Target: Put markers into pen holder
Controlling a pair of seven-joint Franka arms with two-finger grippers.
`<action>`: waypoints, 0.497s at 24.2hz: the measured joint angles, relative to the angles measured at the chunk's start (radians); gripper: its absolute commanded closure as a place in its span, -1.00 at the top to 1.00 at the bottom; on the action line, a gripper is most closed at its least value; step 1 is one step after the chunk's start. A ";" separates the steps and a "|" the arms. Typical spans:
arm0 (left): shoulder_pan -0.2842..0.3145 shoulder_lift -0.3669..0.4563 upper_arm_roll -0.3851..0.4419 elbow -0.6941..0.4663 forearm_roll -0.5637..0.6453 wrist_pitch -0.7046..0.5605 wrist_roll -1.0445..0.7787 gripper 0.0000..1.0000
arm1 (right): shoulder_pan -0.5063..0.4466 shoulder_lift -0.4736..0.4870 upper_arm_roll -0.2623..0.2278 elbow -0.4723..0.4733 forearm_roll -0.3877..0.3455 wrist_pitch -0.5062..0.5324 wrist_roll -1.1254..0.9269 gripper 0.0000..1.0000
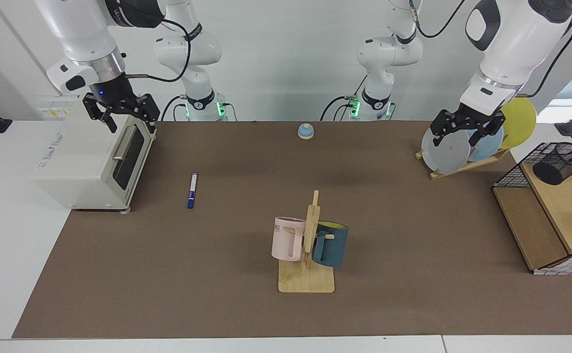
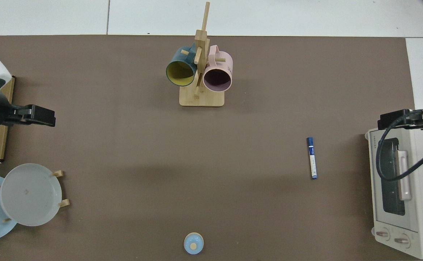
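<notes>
Right gripper (image 1: 128,119) above the toaster oven (image 1: 94,162), fingers spread, empty. Left gripper (image 1: 467,133) beside the plate rack (image 1: 462,166), fingers likewise spread, empty. Marker (image 1: 192,190) flat on the desk (image 1: 217,274); pen holder (image 1: 562,163) on the shelf (image 1: 545,215).

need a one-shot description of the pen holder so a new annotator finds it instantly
Start in the facing view at the black wire-grid and wood shelf at the table's edge, beside the plate rack. On its upper wooden board stands the pen holder, a small black mesh cup set upright. It is the only round, see-through container there, unlike the solid pink mug and blue mug mid-table.
</notes>
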 measured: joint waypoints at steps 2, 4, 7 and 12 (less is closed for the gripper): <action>0.000 -0.011 0.001 0.000 0.000 0.000 0.000 1.00 | 0.000 0.000 0.001 0.000 0.000 0.000 0.000 1.00; 0.000 -0.018 0.001 0.000 0.000 0.000 0.000 1.00 | 0.000 0.000 0.002 -0.001 0.000 0.000 0.000 1.00; 0.000 -0.022 0.002 0.000 0.000 0.000 0.000 1.00 | 0.000 0.000 0.004 -0.002 0.000 0.000 0.000 1.00; 0.000 -0.031 0.002 0.000 0.000 0.000 0.000 1.00 | -0.001 0.000 0.003 -0.004 0.000 0.000 0.000 1.00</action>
